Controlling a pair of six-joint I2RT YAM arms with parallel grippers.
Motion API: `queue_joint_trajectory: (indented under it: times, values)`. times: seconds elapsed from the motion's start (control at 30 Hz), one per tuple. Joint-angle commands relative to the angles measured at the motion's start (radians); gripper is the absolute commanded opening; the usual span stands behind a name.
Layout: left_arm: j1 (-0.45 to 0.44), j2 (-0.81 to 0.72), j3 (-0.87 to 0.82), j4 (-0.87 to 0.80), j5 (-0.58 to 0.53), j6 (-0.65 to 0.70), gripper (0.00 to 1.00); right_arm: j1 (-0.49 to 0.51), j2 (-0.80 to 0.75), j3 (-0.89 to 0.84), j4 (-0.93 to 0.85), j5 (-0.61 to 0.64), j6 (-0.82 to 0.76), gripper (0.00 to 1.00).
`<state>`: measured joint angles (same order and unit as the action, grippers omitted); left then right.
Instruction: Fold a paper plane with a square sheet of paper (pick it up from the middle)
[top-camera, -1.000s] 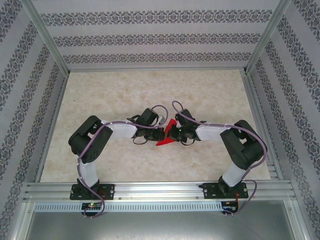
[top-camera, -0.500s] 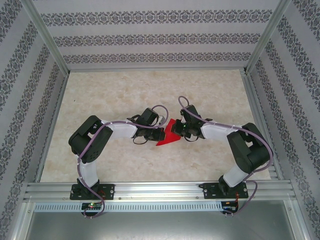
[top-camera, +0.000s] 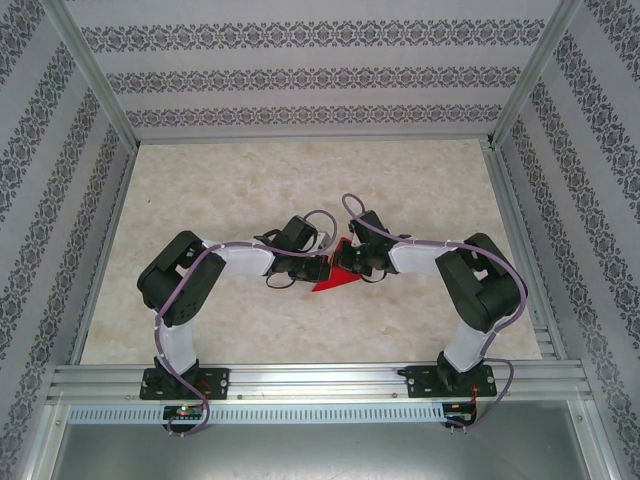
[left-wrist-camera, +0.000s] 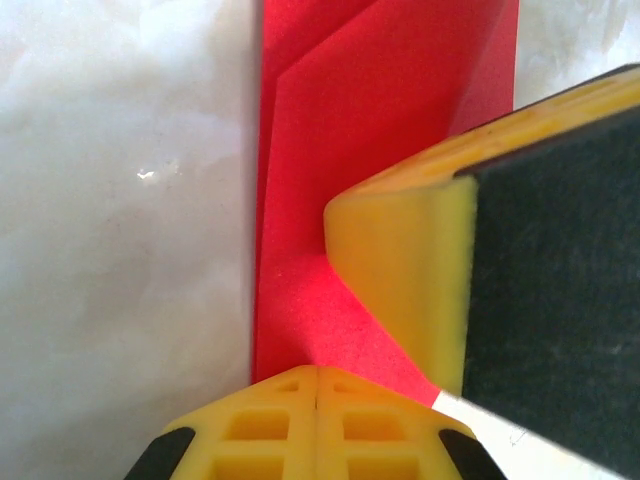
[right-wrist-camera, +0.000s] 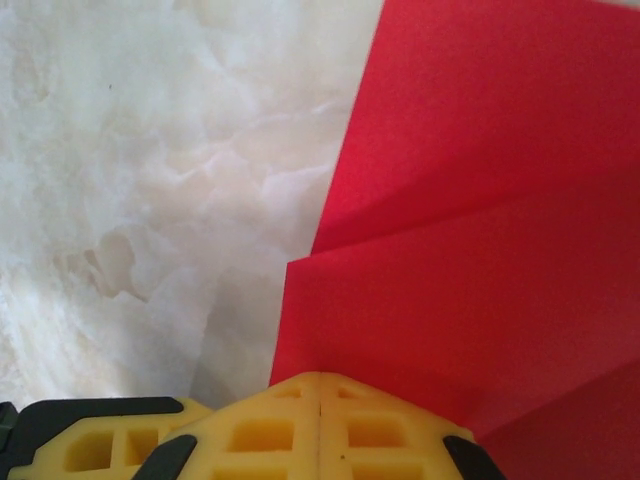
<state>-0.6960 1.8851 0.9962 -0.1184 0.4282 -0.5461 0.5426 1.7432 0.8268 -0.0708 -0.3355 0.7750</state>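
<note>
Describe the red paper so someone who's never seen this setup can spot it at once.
On the pale marbled table, look near the centre, where the left gripper and right gripper come together. The folded red paper lies on the tabletop at their tips, a creased, pointed shape. It is the only bright red thing there.

Top view: red paper (top-camera: 328, 281) half covered by left gripper (top-camera: 320, 268) and right gripper (top-camera: 348, 265) — outline and folds too small to read, jaws too. Left wrist view: paper cut by top edge, right side hidden behind the right gripper's finger. Right wrist view: paper runs off top and right edges — tip unseen. Own fingers cropped at the bottom in both.
</note>
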Motion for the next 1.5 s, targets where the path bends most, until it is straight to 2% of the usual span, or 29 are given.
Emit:
queue_joint_trajectory:
  times: [0.0, 0.33, 0.73, 0.9, 1.03, 1.23, 1.33, 1.47]
  values:
    - [-0.007, 0.061, -0.030, -0.173, -0.073, 0.031, 0.00, -0.036, 0.005, -0.025, 0.010, 0.025, -0.015, 0.04]
    - [-0.007, 0.063, -0.041, -0.178, -0.075, 0.035, 0.00, -0.155, -0.013, -0.059, -0.012, 0.055, -0.065, 0.04]
    - [-0.008, 0.063, -0.038, -0.179, -0.072, 0.039, 0.00, -0.258, -0.005, 0.012, -0.068, 0.053, -0.172, 0.04]
    - [-0.010, 0.062, -0.036, -0.179, -0.072, 0.039, 0.00, -0.250, -0.080, 0.026, -0.069, 0.014, -0.189, 0.05]
    - [-0.010, 0.065, -0.032, -0.179, -0.076, 0.035, 0.00, -0.173, -0.133, -0.011, -0.017, -0.017, -0.152, 0.05]
    - [-0.010, 0.069, -0.029, -0.181, -0.081, 0.031, 0.00, -0.077, -0.061, -0.031, 0.055, -0.043, -0.085, 0.05]
    - [-0.010, 0.069, -0.031, -0.183, -0.083, 0.031, 0.00, -0.082, -0.022, -0.027, 0.058, -0.044, -0.086, 0.05]
    - [-0.010, 0.068, -0.034, -0.184, -0.082, 0.032, 0.00, -0.141, 0.018, -0.027, 0.046, -0.045, -0.090, 0.05]
